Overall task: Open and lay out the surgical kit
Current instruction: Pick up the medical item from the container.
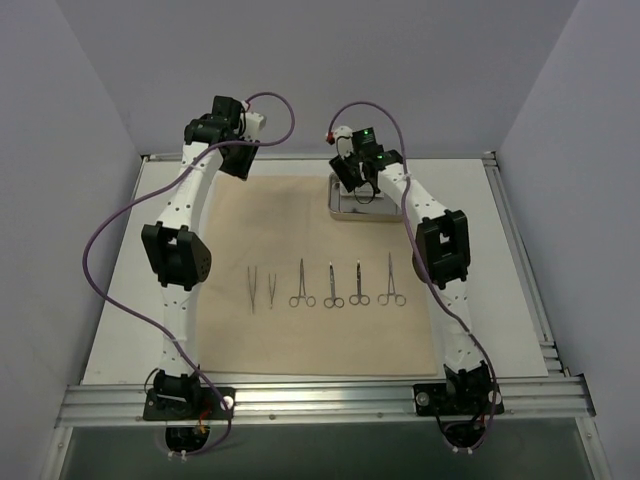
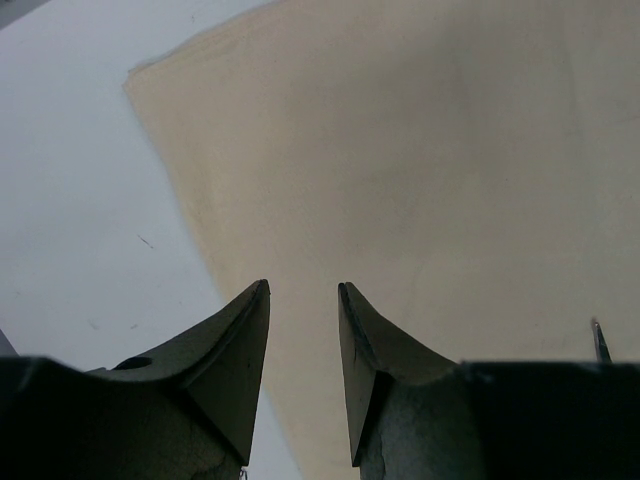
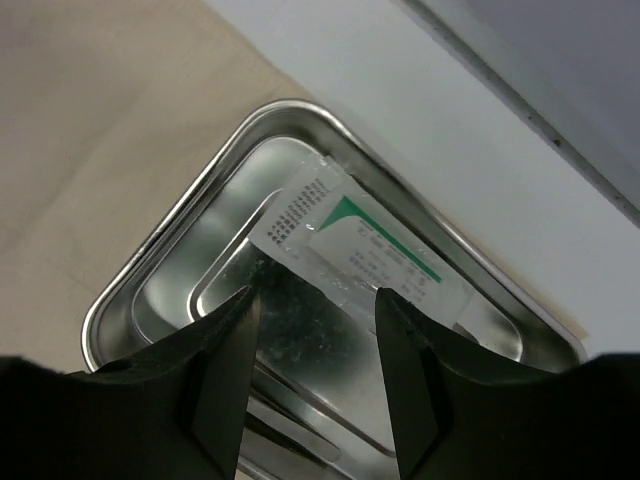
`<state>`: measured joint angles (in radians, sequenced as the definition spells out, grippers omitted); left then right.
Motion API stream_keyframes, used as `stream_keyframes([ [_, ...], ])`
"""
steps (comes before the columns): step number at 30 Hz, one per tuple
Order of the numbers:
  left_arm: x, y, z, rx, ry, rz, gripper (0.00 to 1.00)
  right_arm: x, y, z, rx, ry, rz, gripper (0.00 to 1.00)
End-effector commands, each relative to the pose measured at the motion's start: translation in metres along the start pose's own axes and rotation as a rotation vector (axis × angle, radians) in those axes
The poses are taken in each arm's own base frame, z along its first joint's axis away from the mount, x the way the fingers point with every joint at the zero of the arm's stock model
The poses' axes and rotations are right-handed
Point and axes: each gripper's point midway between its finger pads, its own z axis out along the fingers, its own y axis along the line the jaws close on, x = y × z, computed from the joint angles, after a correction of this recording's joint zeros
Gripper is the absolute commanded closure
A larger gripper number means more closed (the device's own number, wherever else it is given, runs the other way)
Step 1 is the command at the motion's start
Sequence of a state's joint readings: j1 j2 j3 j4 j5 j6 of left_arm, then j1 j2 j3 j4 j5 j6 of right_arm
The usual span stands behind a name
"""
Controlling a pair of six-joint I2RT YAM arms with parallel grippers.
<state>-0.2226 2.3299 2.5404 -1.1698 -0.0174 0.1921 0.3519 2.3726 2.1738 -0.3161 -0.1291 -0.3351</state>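
The right pincer (image 3: 312, 300) hangs spread over the steel tray (image 3: 175, 220), pinching nothing. Its wrist view shows a white packet (image 3: 360, 250) lying flat in the tray just beyond its fingertips. The left pincer (image 2: 303, 292), also spread and empty, hangs over the beige cloth (image 2: 430, 170) by its edge. Only the overhead view shows the clamps (image 1: 360, 290) and tweezers (image 1: 253, 288) in a row on the near side of both pincers.

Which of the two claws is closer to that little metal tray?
The right. The right gripper hangs directly over the steel tray, above a white packet lying in it. The left gripper is over the far left corner of the beige cloth, well away.
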Motion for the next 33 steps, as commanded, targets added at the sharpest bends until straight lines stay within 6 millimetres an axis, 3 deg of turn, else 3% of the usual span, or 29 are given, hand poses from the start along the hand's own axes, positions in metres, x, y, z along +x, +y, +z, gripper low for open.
stream_keyframes([
  [1,-0.022,0.001,-0.015,0.000,-0.088,-0.015,0.57,0.023,-0.010,0.011,0.031,0.091,-0.135,0.55],
  [10,-0.019,0.001,-0.011,0.002,-0.076,-0.031,0.57,0.044,0.005,0.043,0.023,0.120,-0.204,0.55],
  [15,-0.017,0.004,-0.010,0.000,-0.069,-0.044,0.57,0.057,0.002,0.057,0.091,0.156,-0.243,0.55],
  [22,-0.016,0.003,-0.011,0.021,-0.070,-0.048,0.57,0.050,0.001,0.064,0.134,0.119,-0.285,0.55],
  [24,-0.016,0.003,-0.011,0.022,-0.070,-0.048,0.57,0.048,0.003,0.064,0.124,0.112,-0.301,0.59],
  [28,-0.013,0.003,-0.011,0.022,-0.060,-0.051,0.57,0.049,0.009,0.063,0.086,0.105,-0.322,0.82],
  [33,-0.011,0.002,-0.011,0.024,-0.055,-0.054,0.57,0.040,0.002,0.050,0.109,0.097,-0.343,0.93],
])
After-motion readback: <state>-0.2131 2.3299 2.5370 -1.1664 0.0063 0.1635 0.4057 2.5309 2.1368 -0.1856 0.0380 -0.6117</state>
